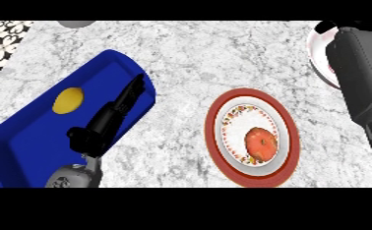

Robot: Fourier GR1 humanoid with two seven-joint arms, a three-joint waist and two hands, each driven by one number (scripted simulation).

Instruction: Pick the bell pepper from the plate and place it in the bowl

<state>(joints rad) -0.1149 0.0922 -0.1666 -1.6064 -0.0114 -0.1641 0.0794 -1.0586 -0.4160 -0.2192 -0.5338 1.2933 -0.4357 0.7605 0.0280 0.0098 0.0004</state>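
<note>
The red bell pepper (262,143) lies on the red-rimmed plate (212,126), while the left robot hand (112,116) rests with straight fingers over the blue tray (44,145) and the right robot hand (352,71), fingers unclear, is over the bowl (317,52).

The left hand (109,121) is lying at near left with fingers straight, pointing far; the right hand (356,76) is showing at the right edge.

a blue tray (44,140) with a yellow round piece (68,100) on the marbled counter (210,57)
</note>
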